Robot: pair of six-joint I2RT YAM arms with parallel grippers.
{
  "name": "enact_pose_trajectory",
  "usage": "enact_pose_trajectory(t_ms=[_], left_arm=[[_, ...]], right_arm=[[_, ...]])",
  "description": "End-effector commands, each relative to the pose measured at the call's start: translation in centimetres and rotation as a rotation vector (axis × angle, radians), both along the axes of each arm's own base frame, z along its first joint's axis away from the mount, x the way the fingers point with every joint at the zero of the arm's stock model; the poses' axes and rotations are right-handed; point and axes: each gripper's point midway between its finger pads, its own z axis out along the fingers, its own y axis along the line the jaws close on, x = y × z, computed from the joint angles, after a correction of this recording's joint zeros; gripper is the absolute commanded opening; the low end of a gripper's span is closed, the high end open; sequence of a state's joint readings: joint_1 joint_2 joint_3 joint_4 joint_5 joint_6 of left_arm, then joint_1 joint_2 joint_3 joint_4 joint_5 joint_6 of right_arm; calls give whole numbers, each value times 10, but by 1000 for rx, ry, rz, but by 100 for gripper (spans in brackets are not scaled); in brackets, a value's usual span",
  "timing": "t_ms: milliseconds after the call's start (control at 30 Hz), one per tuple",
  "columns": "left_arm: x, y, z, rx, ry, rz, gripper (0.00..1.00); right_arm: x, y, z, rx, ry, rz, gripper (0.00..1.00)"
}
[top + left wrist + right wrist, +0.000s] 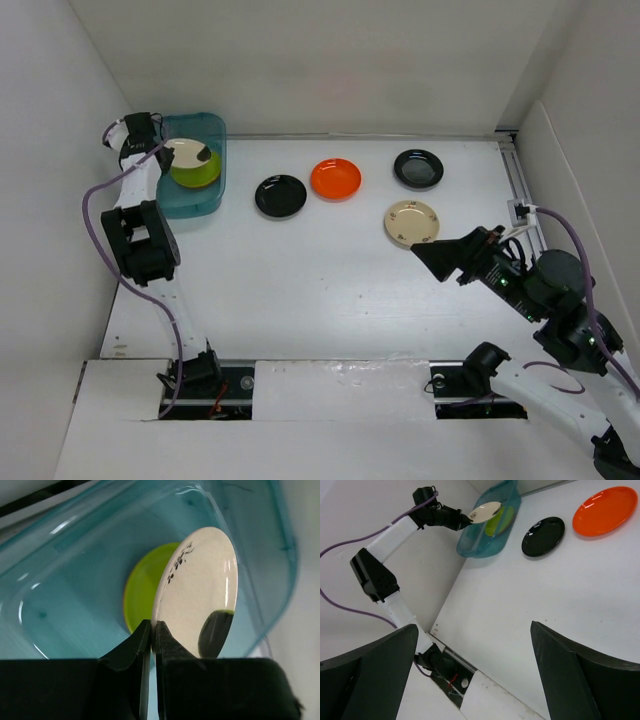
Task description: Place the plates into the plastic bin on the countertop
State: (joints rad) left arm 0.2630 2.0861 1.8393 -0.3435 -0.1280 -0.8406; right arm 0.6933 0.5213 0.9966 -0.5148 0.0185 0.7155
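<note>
From above, the plastic bin [208, 204] sits in the far left corner of the table [320, 290]. The left end effector [162, 149] reaches over the bin's left rim, its fingers too small and dark here to tell apart. It carries a cream plate [183, 152] that partly covers a lime green plate [205, 172] inside; what lies beneath that one is hidden. Along the far side lie a left black plate [280, 195], an orange plate [336, 178], a right black plate [418, 168] and a second cream plate [411, 222], all apart. The right end effector [428, 252] hangs beside that last plate, on its near side.

The left wrist view shows the fingers [125, 655] pinched narrow on the cream plate's rim. The plate is tilted and screens much of the green one. A dark patch on its face could be a marking or a reflection; I cannot tell.

In the right wrist view the fingers [375, 675] stand wide over bare table, gripping nothing. The orange plate is whole in the top right corner.
</note>
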Motion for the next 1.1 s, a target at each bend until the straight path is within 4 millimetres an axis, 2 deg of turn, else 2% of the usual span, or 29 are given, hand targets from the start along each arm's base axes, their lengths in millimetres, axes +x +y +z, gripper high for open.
enact_pose_trajectory(t_ms=[0, 33, 133, 167, 200, 233, 300, 333, 400, 467, 567, 600, 667, 700, 733, 767, 800, 833, 900, 933, 967, 1000, 1033, 1067], left_arm=[[6, 13, 14, 33, 2, 22, 0], [5, 18, 9, 36, 15, 25, 0], [12, 12, 5, 11, -12, -10, 0], [12, 12, 5, 11, -12, -10, 4], [15, 10, 7, 5, -23, -21, 19], [17, 7, 16, 8, -48, -43, 56], [16, 4, 27, 13, -72, -65, 71], [17, 2, 42, 21, -105, -83, 78], [12, -1, 54, 32, -120, -98, 99], [8, -7, 84, 64, -171, -119, 100], [-2, -39, 113, 72, -189, -197, 100], [-2, -73, 112, 42, -192, -278, 100], [-8, -123, 114, 38, -213, -410, 100], [-14, -149, 130, 55, -263, -462, 100], [-25, -212, 112, 28, -240, -583, 100], [-33, -245, 109, 36, -251, -676, 100], [-39, -284, 120, 15, -329, -776, 100], [-63, -344, 93, -26, -303, -911, 100], [-85, -408, 89, -75, -374, -1078, 100], [-94, -434, 71, -108, -346, -1132, 100], [-117, -478, 66, -132, -357, -1231, 100], [-126, -497, 57, -145, -352, -1275, 100], [-128, -517, 33, -154, -316, -1307, 100], [-144, -549, 36, -187, -330, -1376, 100]], right_arm=[[0, 2, 9, 36, -27, 8, 100], [0, 2, 6, 29, -19, 8, 100], [0, 2, 6, 29, -19, 8, 100], [-1, 1, 11, 36, -27, 8, 100], [1, 2, 9, 30, -20, 8, 100], [1, 2, 9, 30, -20, 8, 100], [3, 4, 7, 24, -12, 8, 100], [2, 5, 7, 24, -12, 17, 100], [2, 5, 7, 24, -12, 17, 100], [4, 7, 7, 24, -12, 17, 100], [2, 9, 10, 38, -14, 27, 100], [2, 9, 10, 38, -14, 27, 100], [6, 6, 10, 37, -15, 1, 100], [10, 5, 8, 31, -8, -16, 100], [14, 1, 5, 16, -5, -49, 100], [13, -4, 11, 19, -10, -66, 100], [16, -6, 11, 13, -4, -84, 100], [19, -12, 12, 10, -2, -121, 100], [19, -21, 15, 10, 14, -165, 100], [21, -25, 11, -1, 24, -186, 100], [19, -29, 16, 14, 21, -200, 100], [19, -29, 16, 14, 21, -201, 100], [17, -31, 18, 23, 12, -200, 100], [12, -30, 21, 38, 11, -181, 100]])
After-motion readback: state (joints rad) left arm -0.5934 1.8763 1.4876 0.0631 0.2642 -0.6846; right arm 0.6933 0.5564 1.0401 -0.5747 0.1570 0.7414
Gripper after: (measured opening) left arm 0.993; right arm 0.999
